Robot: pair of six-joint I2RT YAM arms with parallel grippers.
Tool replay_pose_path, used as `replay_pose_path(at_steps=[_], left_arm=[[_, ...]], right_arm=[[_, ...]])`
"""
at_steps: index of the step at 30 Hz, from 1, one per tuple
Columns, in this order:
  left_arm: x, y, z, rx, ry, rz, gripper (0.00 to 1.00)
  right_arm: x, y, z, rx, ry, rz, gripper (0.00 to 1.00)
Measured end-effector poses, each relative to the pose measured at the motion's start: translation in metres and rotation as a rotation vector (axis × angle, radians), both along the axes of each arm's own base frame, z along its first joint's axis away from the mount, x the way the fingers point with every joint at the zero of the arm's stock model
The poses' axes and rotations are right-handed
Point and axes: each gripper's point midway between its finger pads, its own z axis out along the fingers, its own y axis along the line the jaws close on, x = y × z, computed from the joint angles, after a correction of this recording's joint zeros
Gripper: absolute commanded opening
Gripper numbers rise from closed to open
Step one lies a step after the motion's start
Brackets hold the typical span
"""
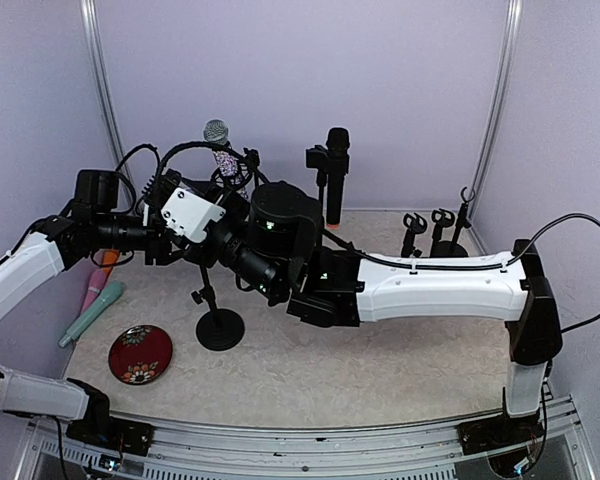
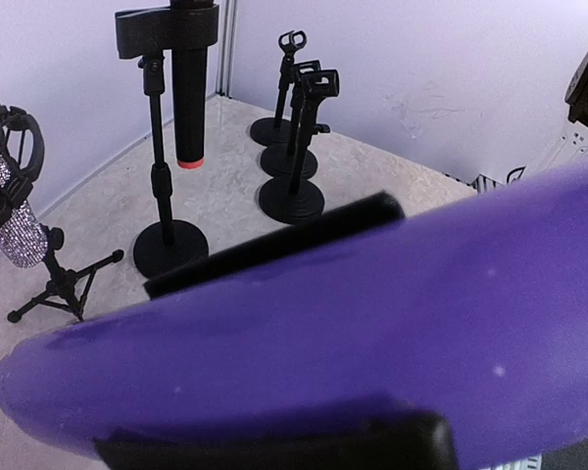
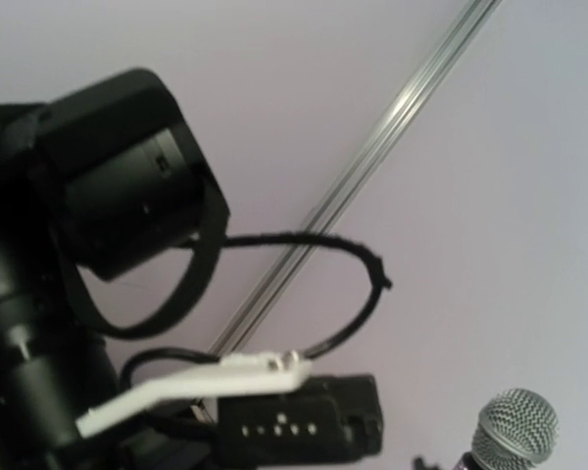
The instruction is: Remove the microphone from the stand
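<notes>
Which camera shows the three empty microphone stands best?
The left wrist view: all three empty stands show whole, clips to bases. The top view catches only their upper parts behind the right arm; the right wrist view shows none.

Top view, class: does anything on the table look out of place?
A red plate sits among the microphone gear. A teal microphone lies flat on the table near it rather than being held upright.

Left hand point(image 2: 274, 343) reaches in beside the right arm point(image 1: 430, 290).
</notes>
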Motion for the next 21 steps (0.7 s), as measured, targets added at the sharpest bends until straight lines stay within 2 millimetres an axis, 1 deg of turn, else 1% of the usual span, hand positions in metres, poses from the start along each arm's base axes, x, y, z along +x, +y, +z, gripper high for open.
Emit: replay_pose_path(at_steps=[4,5,6,8,15,21], left_arm=[[0.007,0.000,-0.007,0.010,0.014,0.019,0.18],[0.009,0.000,-0.007,0.014,-0.008,0.017,0.12],[0.014,0.000,-0.005,0.024,-0.052,0.025,0.07],[0.015,-0.001,-0.005,0.025,-0.056,0.030,0.00],[0.020,-0.004,-0.005,0.020,-0.067,0.036,0.00],[0.020,-0.016,-0.006,0.009,-0.088,0.000,0.00]], right_arm=[[-0.001,0.001,0.000,0.010,-0.003,-0.001,0.00],[0.000,0.000,0.001,0.010,-0.003,-0.011,0.00],[0.001,-0.001,0.001,0.012,-0.004,-0.019,0.00],[0.004,-0.003,0.001,0.017,-0.006,-0.031,0.00],[0.005,-0.007,-0.001,0.022,-0.009,-0.052,0.00],[0.003,-0.025,-0.001,0.017,0.009,-0.072,0.00]])
